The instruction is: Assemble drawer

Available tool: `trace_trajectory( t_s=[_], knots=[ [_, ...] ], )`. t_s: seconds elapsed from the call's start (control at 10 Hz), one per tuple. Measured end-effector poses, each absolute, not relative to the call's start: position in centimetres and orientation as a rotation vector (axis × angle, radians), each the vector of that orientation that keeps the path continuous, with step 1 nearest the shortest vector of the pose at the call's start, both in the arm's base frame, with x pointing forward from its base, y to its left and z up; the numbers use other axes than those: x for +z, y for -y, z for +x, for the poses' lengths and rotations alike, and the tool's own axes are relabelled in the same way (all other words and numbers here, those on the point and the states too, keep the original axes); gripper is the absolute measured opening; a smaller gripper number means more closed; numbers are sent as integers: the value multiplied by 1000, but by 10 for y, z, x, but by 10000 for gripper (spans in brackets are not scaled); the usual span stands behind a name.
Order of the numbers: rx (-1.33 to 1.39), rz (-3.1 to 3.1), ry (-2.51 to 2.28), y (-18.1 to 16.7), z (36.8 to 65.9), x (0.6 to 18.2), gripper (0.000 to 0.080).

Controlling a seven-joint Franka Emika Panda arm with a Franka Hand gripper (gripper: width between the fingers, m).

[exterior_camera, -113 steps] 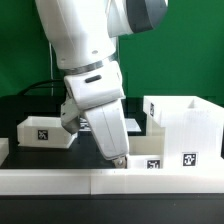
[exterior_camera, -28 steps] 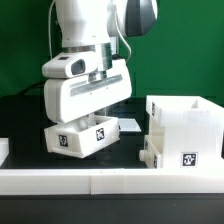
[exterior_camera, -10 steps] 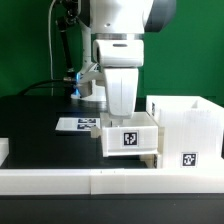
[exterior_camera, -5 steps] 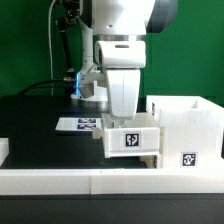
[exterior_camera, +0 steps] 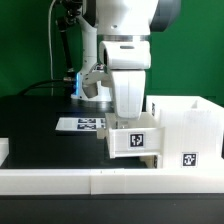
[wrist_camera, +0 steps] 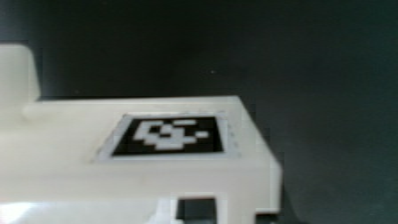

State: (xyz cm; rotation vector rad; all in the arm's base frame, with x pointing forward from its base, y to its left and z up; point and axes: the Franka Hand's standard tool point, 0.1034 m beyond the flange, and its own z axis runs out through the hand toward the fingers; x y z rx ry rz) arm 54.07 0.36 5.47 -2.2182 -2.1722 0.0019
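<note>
My gripper (exterior_camera: 128, 121) is shut on a small white tray (exterior_camera: 134, 141) with a square tag on its front, and holds it just above the table. The tray touches or nearly touches the open front of the tall white box shell (exterior_camera: 188, 124) on the exterior view's right. A second small tray (exterior_camera: 152, 161) sits low in the shell, under the held one. In the wrist view the held tray's tagged face (wrist_camera: 171, 136) fills the lower left of the frame. My fingertips are hidden by the tray.
The marker board (exterior_camera: 83, 124) lies flat on the dark table behind the tray. A long low white border wall (exterior_camera: 80, 181) runs along the front edge. A small white piece (exterior_camera: 3, 150) shows at the exterior view's far left.
Earlier I carried the tray from the exterior view's left. In the last second it has moved a little right and down, closer to the shell's front.
</note>
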Motion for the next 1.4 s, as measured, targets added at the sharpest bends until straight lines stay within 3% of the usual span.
trace_trajectory(
  t_s=[1.1, 1.2, 1.3, 1.4],
  knots=[
    [-17, -2218, 2175, -16, 543, 54, 44],
    [-11, -2219, 2175, -15, 543, 57, 228],
    [-9, -2222, 2178, -14, 544, 63, 228],
    [-15, -2228, 2182, -13, 546, 68, 440]
  ],
)
